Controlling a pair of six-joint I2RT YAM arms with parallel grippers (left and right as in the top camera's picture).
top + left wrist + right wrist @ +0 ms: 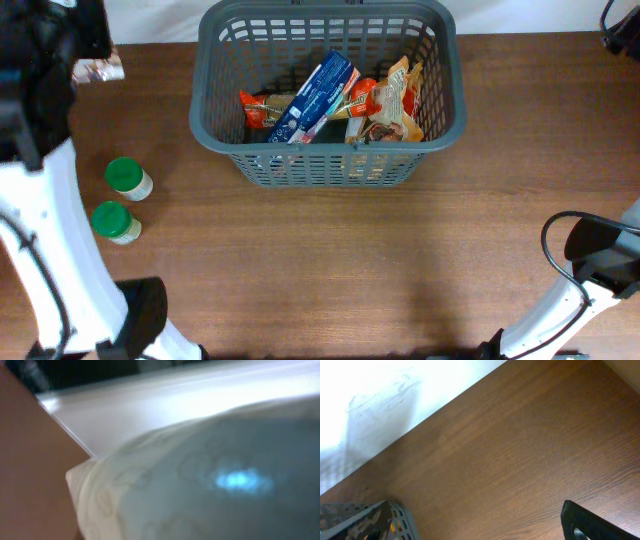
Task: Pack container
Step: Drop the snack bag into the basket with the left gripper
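Observation:
The container (325,165), a dark grey lattice basket, stands at the back middle of the table. Inside lie a blue box (315,97) and several red and orange packets (385,100). My left gripper (82,62) is at the table's back left corner, shut on a printed packet (102,70). That packet (200,485) fills the left wrist view as a pale blur and hides the fingers. My right gripper (475,530) hangs open over bare wood right of the basket (400,522); its fingertips (590,525) are wide apart with nothing between them.
Two green-lidded jars (127,178) (114,222) stand at the left of the table, just right of the left arm. The table's back edge meets a white surface (380,405). The right arm's base (595,260) sits at the front right.

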